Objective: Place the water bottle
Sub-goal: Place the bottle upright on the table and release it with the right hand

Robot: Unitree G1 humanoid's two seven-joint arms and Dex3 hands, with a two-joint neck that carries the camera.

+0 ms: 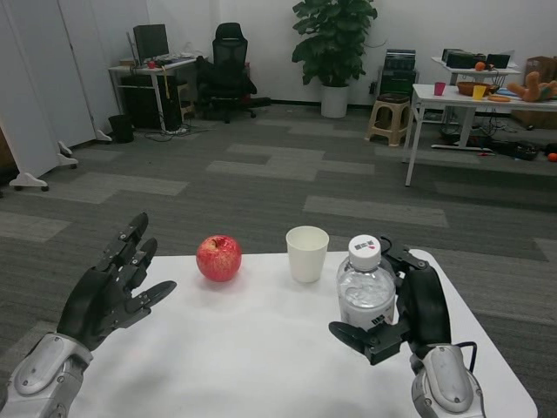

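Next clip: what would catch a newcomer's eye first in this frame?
The clear water bottle, upright at the table's right, gripped by the black right hand. Next, the red apple and white paper cup side by side near the far edge. The left hand hovers open at the left.

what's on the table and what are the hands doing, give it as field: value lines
surface: white table
bottle: water bottle, upright, white cap on, near the right edge
right hand: right hand holds the bottle
left hand: left hand holds nothing, fingers apart, at the table's left edge
apple: red apple, far side, left of the cup
cup: white paper cup, upright, just beyond and left of the bottle
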